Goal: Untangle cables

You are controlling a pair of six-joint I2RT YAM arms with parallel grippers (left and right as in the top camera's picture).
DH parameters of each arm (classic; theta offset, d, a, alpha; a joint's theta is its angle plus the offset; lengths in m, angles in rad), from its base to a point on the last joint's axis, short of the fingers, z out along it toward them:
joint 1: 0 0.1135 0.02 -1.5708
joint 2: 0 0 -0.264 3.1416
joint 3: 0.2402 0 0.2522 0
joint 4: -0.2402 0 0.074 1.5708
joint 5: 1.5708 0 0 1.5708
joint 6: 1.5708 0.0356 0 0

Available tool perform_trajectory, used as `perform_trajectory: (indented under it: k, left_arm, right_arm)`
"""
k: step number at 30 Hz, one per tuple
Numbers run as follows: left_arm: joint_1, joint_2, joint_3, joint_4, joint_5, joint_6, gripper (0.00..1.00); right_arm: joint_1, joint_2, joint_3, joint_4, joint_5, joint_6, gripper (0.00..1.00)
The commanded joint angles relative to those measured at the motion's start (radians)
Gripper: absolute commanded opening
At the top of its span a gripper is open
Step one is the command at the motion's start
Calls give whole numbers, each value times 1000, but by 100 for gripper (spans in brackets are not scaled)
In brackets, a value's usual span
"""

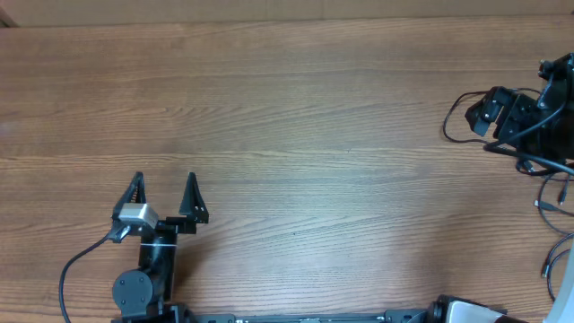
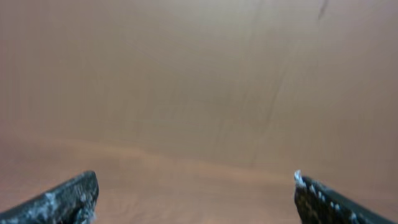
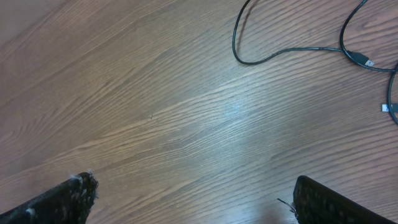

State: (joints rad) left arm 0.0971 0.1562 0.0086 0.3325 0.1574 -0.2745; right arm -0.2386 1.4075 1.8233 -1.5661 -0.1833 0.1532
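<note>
1. The cables (image 3: 292, 52) lie at the far right of the table, close to its right edge in my overhead view and just beside the right arm (image 1: 516, 117).
2. Through the right wrist camera they sit ahead of the right pincer (image 3: 193, 180) and off to its right, apart from it. They do not touch its fingers (image 3: 68, 199).
3. The right pincer stands spread wide and grips nothing, with only bare wood between its two dark fingers.
4. The left pincer (image 1: 164, 178) is at the near left of the table, well apart from the cables. It is also spread wide and empty. Its wrist view is blurred and gives me only a brown surface.
5. The table (image 1: 314, 108) is brown wood grain, with the grain running left to right as seen from overhead. A paler brown strip runs along its far edge, and I cannot tell what that is.
6. The cables are thin, black and slack. One bends in an open loop and another ends in a small plug (image 3: 365, 61) with a metal tip. Other strands run out of frame on the right. I cannot tell whether they are knotted together.
</note>
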Motion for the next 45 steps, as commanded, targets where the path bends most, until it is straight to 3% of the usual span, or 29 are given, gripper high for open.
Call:
perform_trajectory:
  k: [1,2,4,9,45]
  left_arm:
    - [35,-83,-4,-176,57,72,100]
    - [38,-137,-4,-315,57,97,99]
    - [49,-145,-4,-398,53,96,100]
    - [48,-153,-4,-396,43,171,100]
    - [27,-153,-4,-392,43,170,100]
  right_arm:
    - [4,-4,16,1,-2,-5,100]
    - [4,-3,16,1,-2,-5,100]
    - [4,-3,16,1,-2,-5,100]
    - [4,-3,16,1,-2,-5,100]
    - [4,-1,16,2,-2,-5,100]
